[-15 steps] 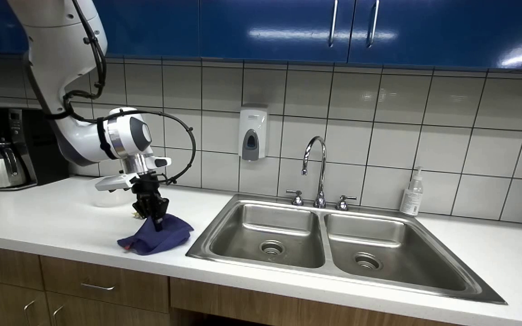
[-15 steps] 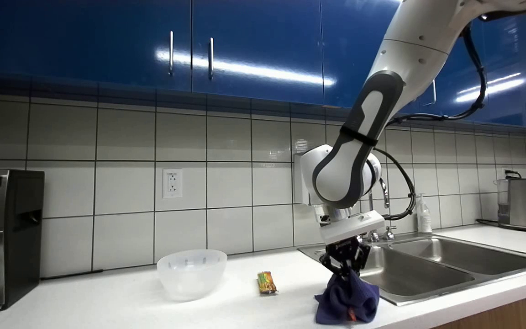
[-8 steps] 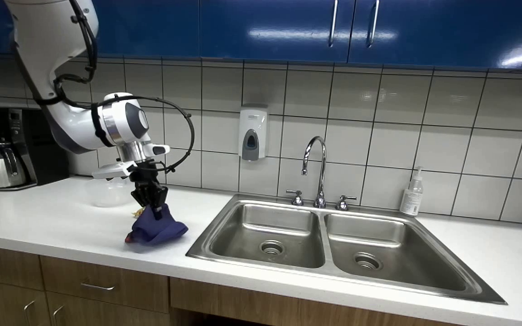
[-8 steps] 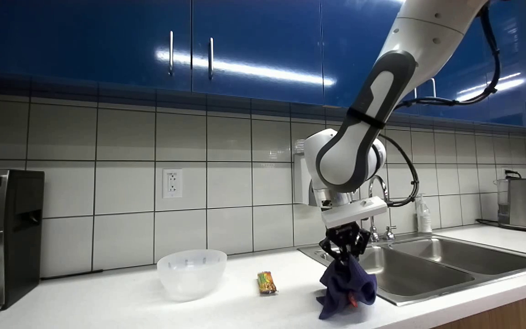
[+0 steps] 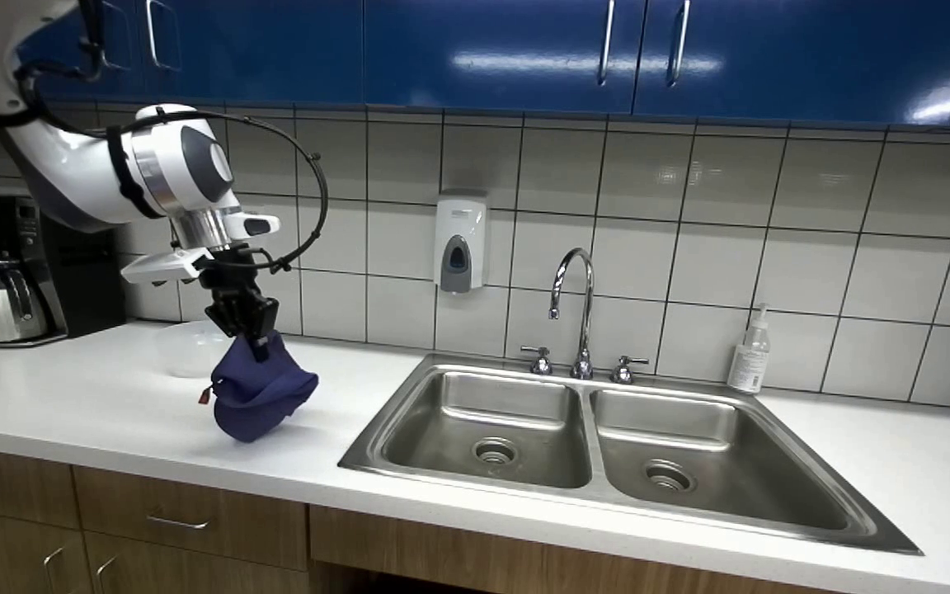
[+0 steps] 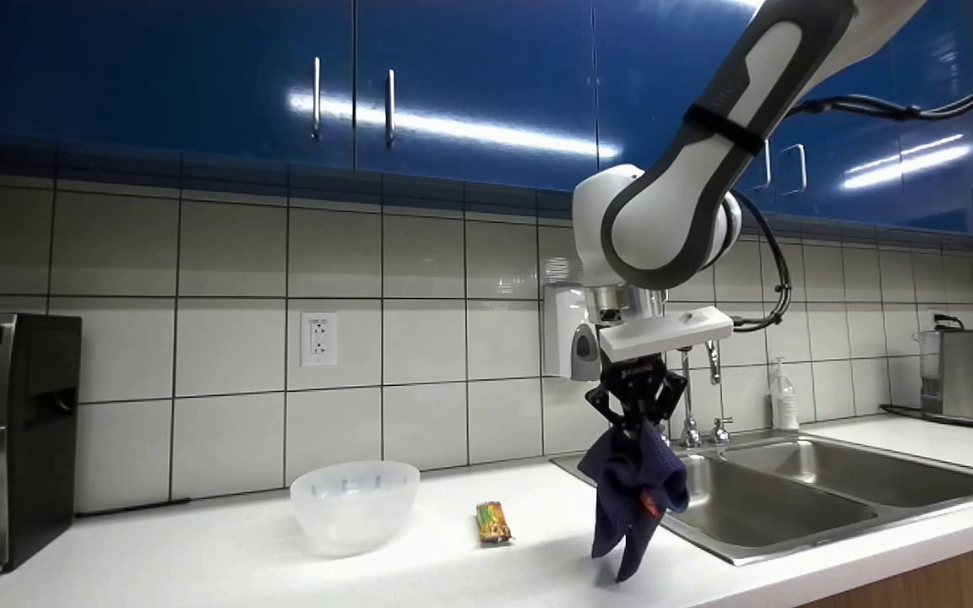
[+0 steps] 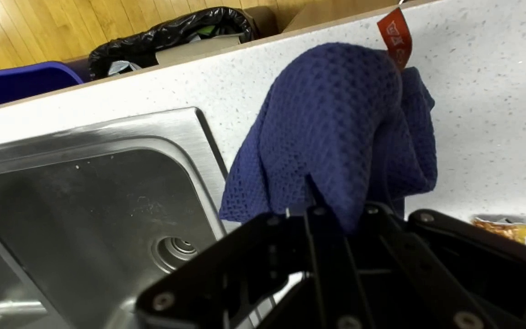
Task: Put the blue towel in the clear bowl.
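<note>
Towel [image 6: 626,490], dark blue with a red tag [image 7: 396,37], hangs bunched over the bench [image 6: 427,583] from the claw [image 6: 641,426], which is pinched together on its upper part; whether the lowest corner touches cannot be told. In an exterior view a packet [image 6: 493,522] lies to the left, the clear bowl [image 6: 356,513] farther left, and the sink [image 6: 799,485] to the right.

White care signs, one tub-like, stand on the red tag [image 7: 396,39] of the blue towel [image 7: 331,130], perhaps with a "C" below; the label [image 5: 747,368] on the bottle [image 5: 755,340] is too small to read.
</note>
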Available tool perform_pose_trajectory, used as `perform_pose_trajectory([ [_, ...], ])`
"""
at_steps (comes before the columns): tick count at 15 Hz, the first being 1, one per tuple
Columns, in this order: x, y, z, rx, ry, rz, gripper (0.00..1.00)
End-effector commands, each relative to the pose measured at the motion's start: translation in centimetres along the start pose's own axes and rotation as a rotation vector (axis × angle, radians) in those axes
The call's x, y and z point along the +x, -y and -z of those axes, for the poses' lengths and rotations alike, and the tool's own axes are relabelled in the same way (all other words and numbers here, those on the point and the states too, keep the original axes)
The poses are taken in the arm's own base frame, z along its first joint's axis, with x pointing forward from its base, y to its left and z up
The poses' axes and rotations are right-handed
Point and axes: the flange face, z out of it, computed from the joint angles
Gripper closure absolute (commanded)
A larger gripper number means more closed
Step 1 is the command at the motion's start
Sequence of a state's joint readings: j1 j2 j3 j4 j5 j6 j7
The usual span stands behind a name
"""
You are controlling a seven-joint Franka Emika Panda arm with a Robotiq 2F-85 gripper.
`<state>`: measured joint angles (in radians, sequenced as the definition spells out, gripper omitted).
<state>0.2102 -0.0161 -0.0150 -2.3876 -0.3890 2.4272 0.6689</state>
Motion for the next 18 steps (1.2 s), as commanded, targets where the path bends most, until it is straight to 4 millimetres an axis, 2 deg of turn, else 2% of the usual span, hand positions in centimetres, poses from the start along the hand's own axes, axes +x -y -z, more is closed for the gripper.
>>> perform_pose_trajectory([
  [1,-2.3,0.4,3.4,-0.002,-0.041,0.044,0.98],
  [5,-3.7,2.8,5.9,0.016,-0.08,0.099,0.98],
  [10,-4.4,6.3,8.4,0.037,-0.125,0.157,0.98],
  [15,-3.3,9.7,9.9,0.09,-0.168,0.219,0.98],
  [18,-2.3,11.2,10.2,0.112,-0.197,0.259,0.98],
])
